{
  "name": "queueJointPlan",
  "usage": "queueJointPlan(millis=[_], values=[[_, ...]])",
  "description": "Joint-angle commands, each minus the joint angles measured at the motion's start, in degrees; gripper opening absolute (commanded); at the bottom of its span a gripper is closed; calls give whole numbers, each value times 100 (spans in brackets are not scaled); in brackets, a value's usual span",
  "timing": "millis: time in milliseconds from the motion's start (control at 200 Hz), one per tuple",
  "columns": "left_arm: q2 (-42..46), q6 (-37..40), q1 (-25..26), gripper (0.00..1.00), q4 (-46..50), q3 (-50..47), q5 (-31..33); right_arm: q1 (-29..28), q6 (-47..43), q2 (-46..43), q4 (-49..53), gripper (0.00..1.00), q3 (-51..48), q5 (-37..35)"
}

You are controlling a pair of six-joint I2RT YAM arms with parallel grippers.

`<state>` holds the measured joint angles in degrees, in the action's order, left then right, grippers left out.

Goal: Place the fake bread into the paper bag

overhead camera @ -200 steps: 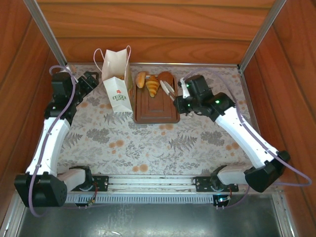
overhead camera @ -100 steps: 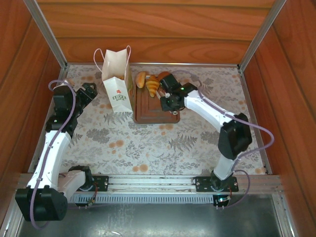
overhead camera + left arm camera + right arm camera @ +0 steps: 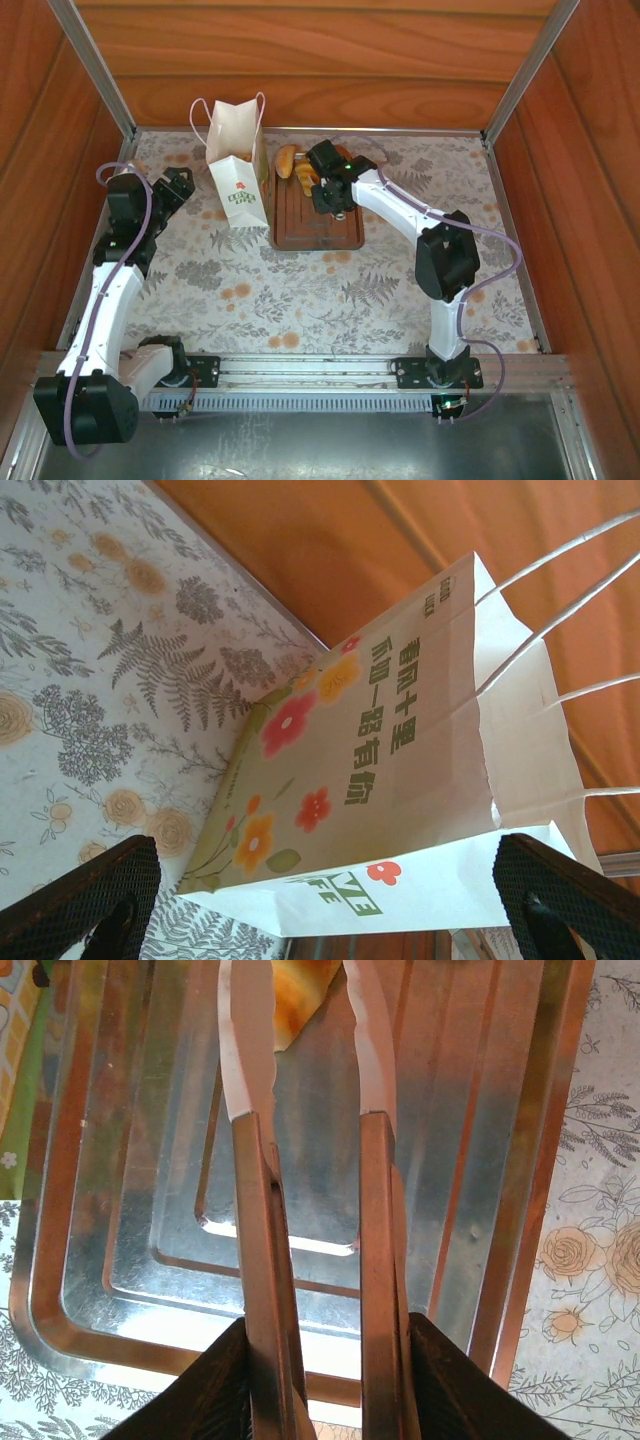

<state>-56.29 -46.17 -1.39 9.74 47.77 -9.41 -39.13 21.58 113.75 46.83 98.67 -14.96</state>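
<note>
1. Golden-yellow toy croissant (image 3: 298, 985) lies at the top of the right wrist frame on the brown rectangular metal tray (image 3: 130, 1210), showing between the blades of the thin metal tongs (image 3: 250, 1160).
2. Right claw (image 3: 325, 1385) clamps those tongs; I'd squeeze gently, centred on the pastry.
3. Left claw (image 3: 330, 920) gapes wide beside the tall white paper bag (image 3: 400, 780).

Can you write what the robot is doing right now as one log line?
right gripper: shut on tongs | tips: either side of croissant on tray | left gripper: open by paper bag

Warm wood-panelled walls (image 3: 300, 60) enclose the floral-clothed desk (image 3: 300, 290) at nine, twelve and three o'clock, evenly lit.
</note>
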Motion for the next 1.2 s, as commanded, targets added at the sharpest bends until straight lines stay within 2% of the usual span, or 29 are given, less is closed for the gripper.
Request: queueJointPlan(millis=[0, 155, 515, 760, 1199], values=[[12, -23, -59, 91, -161, -98, -114, -33, 152, 141, 105, 41, 237, -96], [-5, -26, -88, 91, -165, -83, -129, -33, 249, 208, 0, 47, 240, -35], [-59, -15, -119, 91, -148, -58, -163, -50, 290, 330, -182, 49, 266, 168], [-14, -13, -142, 91, -117, -59, -159, -138, 231, 557, -35, 51, 526, -195], [44, -1, -173, 92, -85, -71, -177, -182, 294, 897, -45, 52, 849, -291]])
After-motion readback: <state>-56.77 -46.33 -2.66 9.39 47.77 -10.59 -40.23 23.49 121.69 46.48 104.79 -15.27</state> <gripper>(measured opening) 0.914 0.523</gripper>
